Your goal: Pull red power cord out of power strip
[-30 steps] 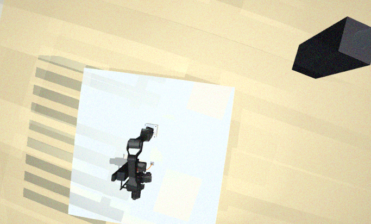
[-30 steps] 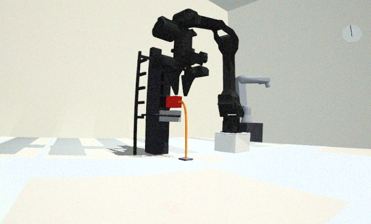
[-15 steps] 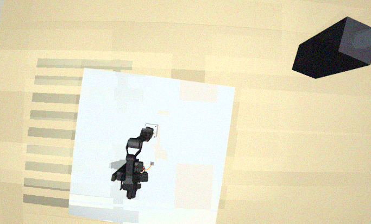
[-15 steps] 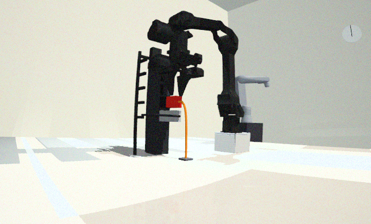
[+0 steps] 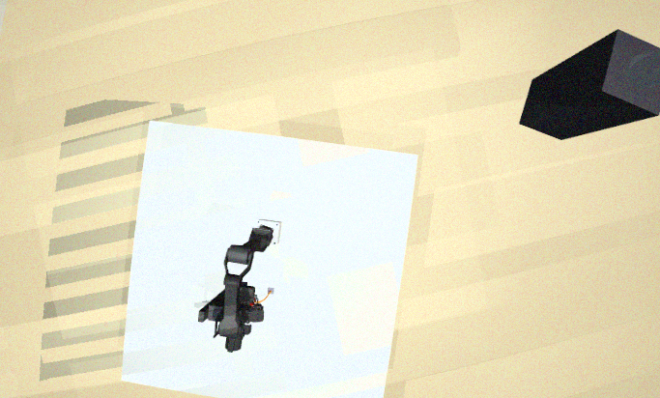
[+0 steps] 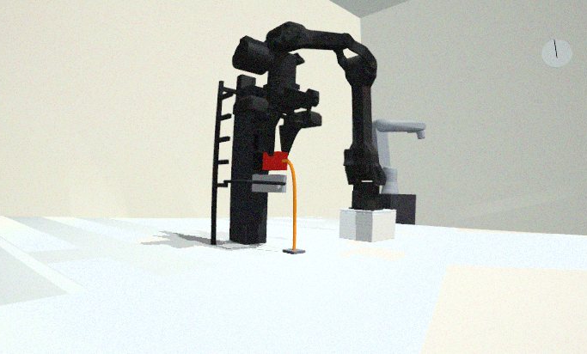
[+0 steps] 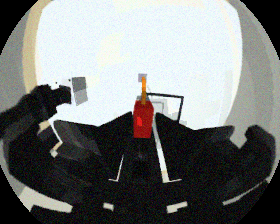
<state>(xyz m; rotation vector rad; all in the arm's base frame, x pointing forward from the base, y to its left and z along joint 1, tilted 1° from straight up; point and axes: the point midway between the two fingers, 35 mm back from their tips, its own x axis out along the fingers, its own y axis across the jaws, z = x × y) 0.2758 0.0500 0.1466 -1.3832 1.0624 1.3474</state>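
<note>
Gripper (image 6: 276,151): part-open, straddling red plug (image 6: 274,161), no firm clamp.
Plug: directly below the gripper, seated in the side of the upright black power strip (image 6: 268,182).
Pull axis: horizontal, away from the strip.
</note>
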